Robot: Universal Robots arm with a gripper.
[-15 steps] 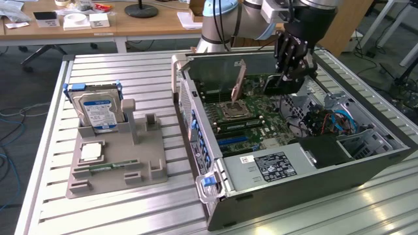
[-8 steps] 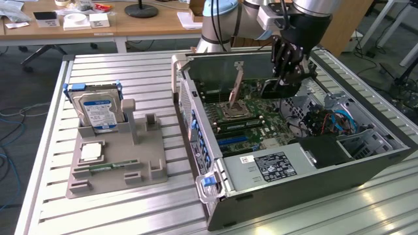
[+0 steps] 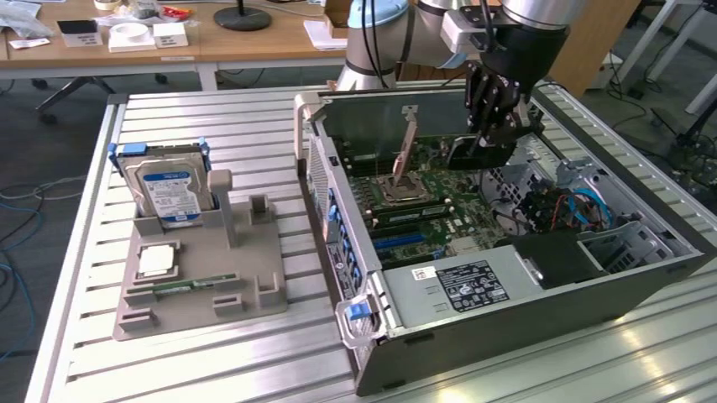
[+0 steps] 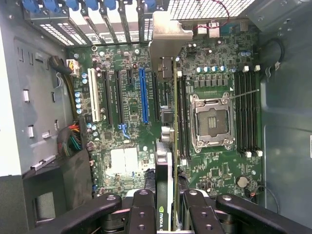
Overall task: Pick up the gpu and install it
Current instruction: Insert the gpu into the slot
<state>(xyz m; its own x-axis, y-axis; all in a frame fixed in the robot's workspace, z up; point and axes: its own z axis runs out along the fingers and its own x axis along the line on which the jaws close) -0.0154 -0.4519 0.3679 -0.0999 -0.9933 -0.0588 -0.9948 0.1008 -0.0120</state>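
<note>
My gripper (image 3: 494, 117) reaches down into the open computer case (image 3: 526, 315) and is shut on the gpu (image 3: 479, 154), a black card that hangs above the green motherboard (image 3: 421, 214). The wrist view has the gpu (image 4: 165, 146) edge-on. It runs from between my fingers (image 4: 144, 207) out to its silver bracket (image 4: 165, 36) near the case's rear slots. The card hovers over the board between the blue expansion slot (image 4: 143, 95) and the CPU socket (image 4: 210, 122). My gripper (image 4: 166, 212) clamps the card's near end.
A grey parts fixture (image 3: 264, 298) sits on the slatted table at the exterior view's left, holding a silver hard drive (image 3: 168, 189), a CPU chip (image 3: 157, 260) and a green memory stick (image 3: 196, 285). Cables (image 3: 566, 210) and a drive cage crowd the case's right end.
</note>
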